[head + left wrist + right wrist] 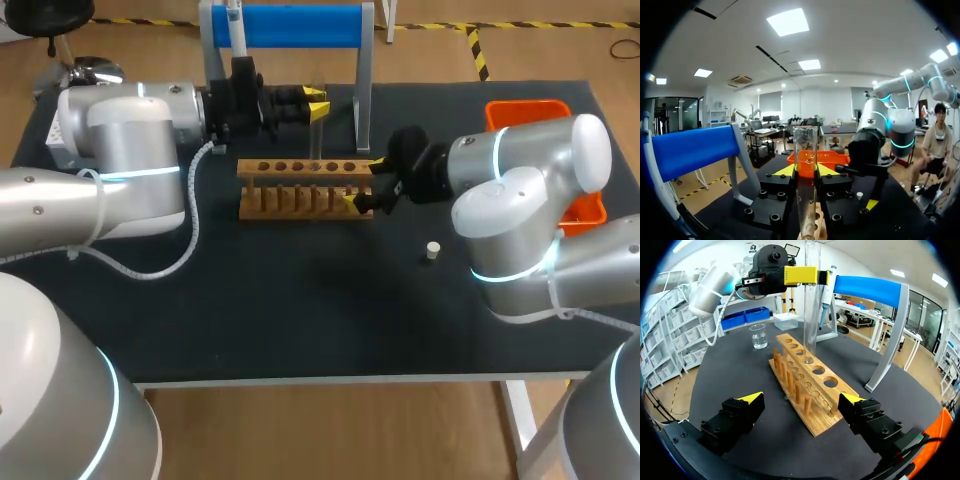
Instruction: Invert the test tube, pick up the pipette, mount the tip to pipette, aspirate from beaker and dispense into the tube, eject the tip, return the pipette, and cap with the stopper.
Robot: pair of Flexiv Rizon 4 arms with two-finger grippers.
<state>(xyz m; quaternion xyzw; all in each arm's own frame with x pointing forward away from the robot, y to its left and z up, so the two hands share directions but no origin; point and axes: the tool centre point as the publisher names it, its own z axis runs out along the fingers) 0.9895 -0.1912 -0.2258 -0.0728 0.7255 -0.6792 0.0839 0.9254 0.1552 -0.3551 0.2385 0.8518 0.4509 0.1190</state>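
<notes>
While the left gripper (805, 171) clenched an upright test tube (805, 142), the tube's lower end at a hole in the wooden rack (305, 190), the right gripper (801, 397) stood released, fingers spread to either side of the rack's end. A beaker (759, 336) sat beyond the rack. A pipette (236, 25) hung on the blue stand (295, 25) at the table's far edge, an orange bin (527, 108) hugged the right edge, and a small stopper (432, 250) lay alone on the open black table (300, 320).

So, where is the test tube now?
Right wrist view: the test tube stands upright in the left gripper, lower end at a hole in the wooden rack.
</notes>
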